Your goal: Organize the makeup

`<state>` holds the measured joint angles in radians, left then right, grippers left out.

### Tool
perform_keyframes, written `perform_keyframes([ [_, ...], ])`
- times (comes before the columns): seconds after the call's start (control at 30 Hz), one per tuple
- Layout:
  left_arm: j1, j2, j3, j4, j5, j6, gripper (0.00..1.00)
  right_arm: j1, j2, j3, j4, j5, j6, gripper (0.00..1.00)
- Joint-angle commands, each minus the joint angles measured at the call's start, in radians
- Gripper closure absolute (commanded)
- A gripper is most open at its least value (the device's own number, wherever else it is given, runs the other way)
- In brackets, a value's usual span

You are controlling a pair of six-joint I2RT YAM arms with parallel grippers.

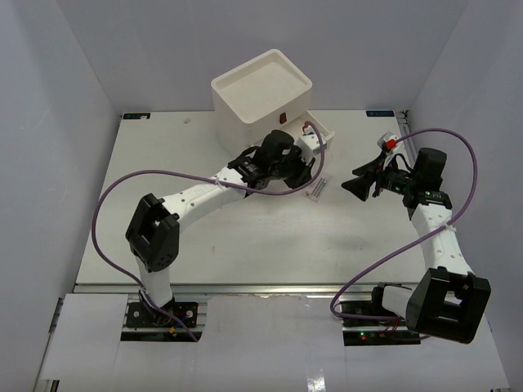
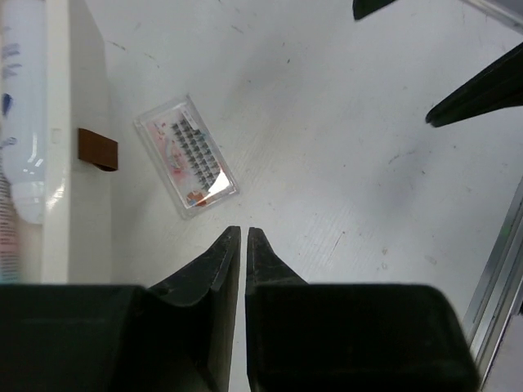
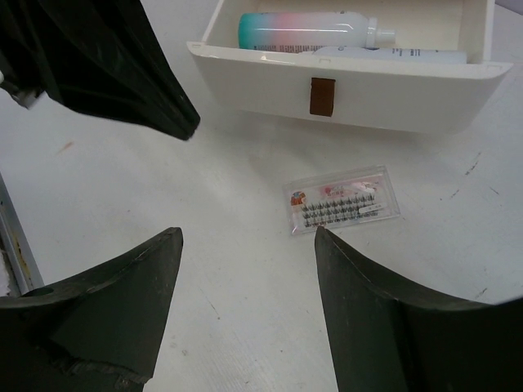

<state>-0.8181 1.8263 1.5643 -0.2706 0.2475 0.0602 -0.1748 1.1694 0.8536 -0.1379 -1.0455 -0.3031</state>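
Note:
A flat clear packet (image 1: 317, 189) with red print and rows of dark lashes lies on the table just in front of the open drawer (image 1: 320, 132). It also shows in the left wrist view (image 2: 186, 155) and the right wrist view (image 3: 343, 200). In the drawer lie a pink tube with a teal end (image 3: 306, 31) and a white bottle (image 3: 392, 55). My left gripper (image 1: 301, 173) (image 2: 243, 233) is shut and empty, just short of the packet. My right gripper (image 1: 353, 180) (image 3: 249, 233) is open and empty, facing the packet from the right. No sponges are in view.
The big white box (image 1: 261, 90) stands at the back centre, its drawer (image 3: 458, 77) with a dark red handle (image 3: 323, 96) pulled out to the front right. A small red-and-white part (image 1: 389, 142) sits on my right gripper. The left gripper's black body (image 3: 98, 57) is close to my right fingers.

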Motion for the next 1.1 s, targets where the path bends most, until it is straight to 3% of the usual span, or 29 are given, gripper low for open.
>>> perform_keyframes([
  [0.0, -0.028, 0.084, 0.027, -0.003, -0.162, 0.006, 0.77, -0.021, -0.001, -0.010, 0.027, -0.001, -0.005, 0.28],
  [0.3, -0.033, 0.341, 0.259, 0.026, -0.468, 0.125, 0.67, -0.033, 0.004, -0.014, 0.037, -0.001, 0.002, 0.28],
  [0.37, -0.033, 0.380, 0.303, 0.039, -0.522, 0.148, 0.59, -0.035, 0.005, -0.014, 0.037, -0.002, 0.002, 0.28],
  [0.6, -0.020, 0.431, 0.381, 0.094, -0.667, 0.211, 0.18, -0.037, 0.007, -0.014, 0.037, -0.008, 0.004, 0.29],
  [0.83, 0.021, 0.450, 0.413, 0.082, -0.687, 0.206, 0.02, -0.043, 0.007, -0.013, 0.037, -0.013, 0.005, 0.29],
  [1.0, 0.046, 0.452, 0.427, 0.056, -0.661, 0.192, 0.02, -0.045, 0.007, -0.014, 0.037, -0.014, 0.005, 0.29],
  [1.07, 0.046, 0.435, 0.419, 0.052, -0.632, 0.186, 0.07, -0.045, 0.009, -0.014, 0.037, -0.013, 0.005, 0.29],
])
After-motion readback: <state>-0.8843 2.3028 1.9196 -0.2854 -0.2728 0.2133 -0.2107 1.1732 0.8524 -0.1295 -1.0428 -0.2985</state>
